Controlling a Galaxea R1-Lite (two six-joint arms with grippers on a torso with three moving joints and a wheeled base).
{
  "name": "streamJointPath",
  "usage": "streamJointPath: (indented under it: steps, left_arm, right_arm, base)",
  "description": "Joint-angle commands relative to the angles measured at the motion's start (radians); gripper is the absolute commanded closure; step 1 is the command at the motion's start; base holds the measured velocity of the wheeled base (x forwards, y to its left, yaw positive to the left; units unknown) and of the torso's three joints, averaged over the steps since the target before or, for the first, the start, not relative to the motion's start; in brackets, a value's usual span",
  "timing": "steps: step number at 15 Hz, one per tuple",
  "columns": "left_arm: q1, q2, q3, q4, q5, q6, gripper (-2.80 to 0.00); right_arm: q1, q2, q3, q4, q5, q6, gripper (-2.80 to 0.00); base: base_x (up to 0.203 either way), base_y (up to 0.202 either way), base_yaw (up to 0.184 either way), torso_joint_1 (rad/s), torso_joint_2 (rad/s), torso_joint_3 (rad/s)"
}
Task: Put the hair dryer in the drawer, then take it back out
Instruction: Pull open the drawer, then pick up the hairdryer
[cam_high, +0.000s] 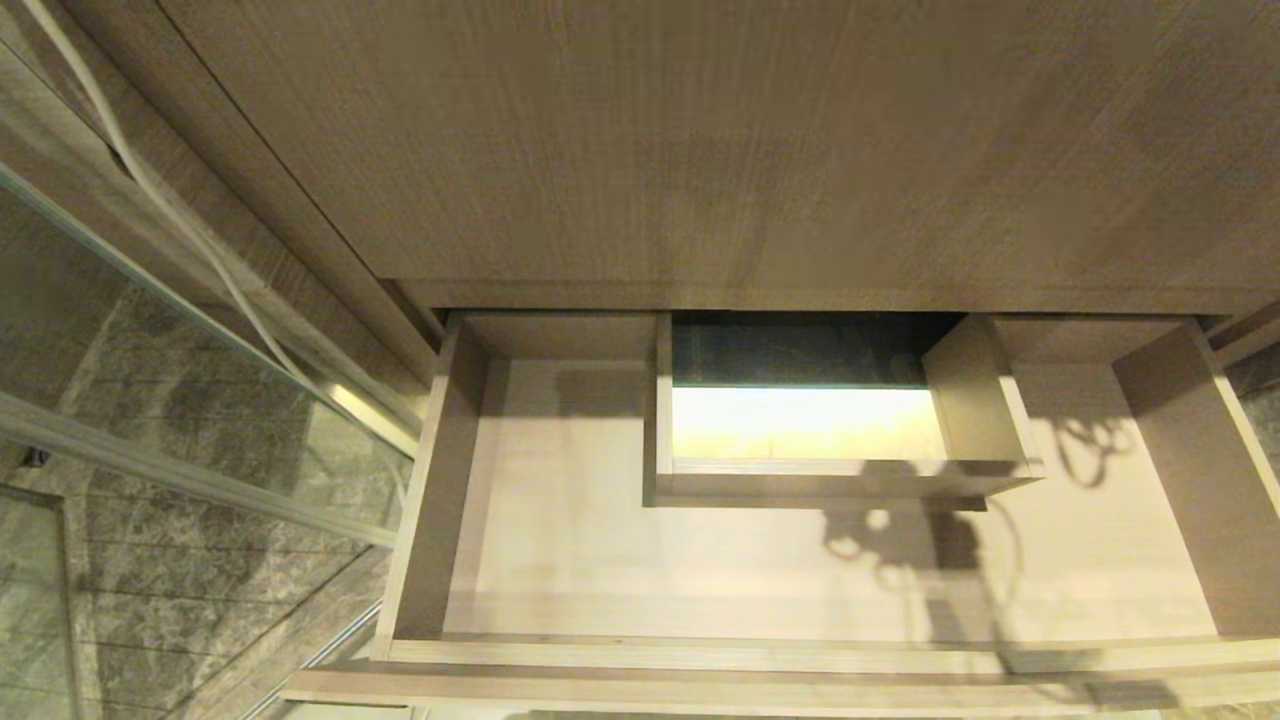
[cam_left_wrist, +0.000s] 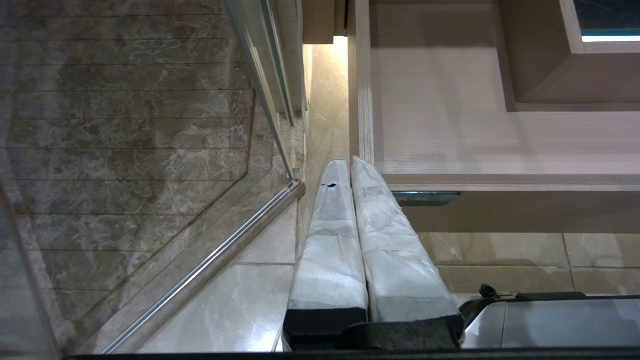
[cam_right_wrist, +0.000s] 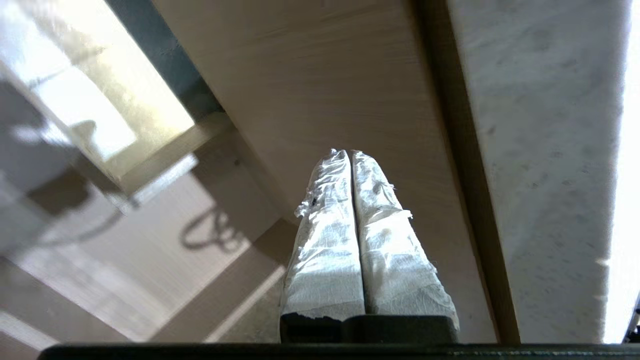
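Note:
The drawer (cam_high: 700, 655) stands pulled out, wide and shallow, with a pale wood-grain floor and a boxed rectangular cut-out (cam_high: 810, 470) at its back. Nothing lies in it; only a shadow of an arm and cable falls on the floor. The hair dryer is out of view. Neither arm shows in the head view. My left gripper (cam_left_wrist: 348, 161) is shut and empty, hanging by the drawer's (cam_left_wrist: 450, 135) front left corner. My right gripper (cam_right_wrist: 348, 151) is shut and empty, above the right part of the drawer (cam_right_wrist: 150, 240), pointing at the wood panel over it.
A taller wood-grain panel (cam_high: 700, 150) rises above the drawer. A glass partition with a metal rail (cam_high: 150, 470) and marble tiling stand to the left, with a white cord (cam_high: 170, 210) hanging there. A pale marble slab (cam_right_wrist: 540, 150) runs beside the panel. The robot's base (cam_left_wrist: 550, 320) sits on the tiled floor.

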Motion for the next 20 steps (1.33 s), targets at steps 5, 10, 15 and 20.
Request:
streamJointPath:
  steps: [5,10,15,20]
  left_arm:
    - [0.000,0.000,0.000,0.000,0.000,0.000,0.00]
    - [0.000,0.000,0.000,0.001,0.000,0.000,0.00]
    - [0.000,0.000,0.000,0.001,0.000,0.000,0.00]
    - [0.000,0.000,0.000,0.001,0.000,0.000,0.00]
  right_arm:
    - [-0.018,-0.021,0.052,-0.057,0.003,0.009,0.00]
    - [-0.019,-0.143,0.240,-0.046,0.004,0.047,0.00]
    - [-0.023,-0.292,0.553,-0.142,-0.004,0.253,0.00]
    - [-0.046,-0.462,1.013,-0.473,-0.116,0.377,0.00]
  base:
    - [0.000,0.000,0.000,0.000,0.00,0.000]
    - [0.000,0.000,0.000,0.000,0.00,0.000]
    - [0.000,0.000,0.000,0.000,0.00,0.000]
    - [0.000,0.000,0.000,0.000,0.00,0.000]
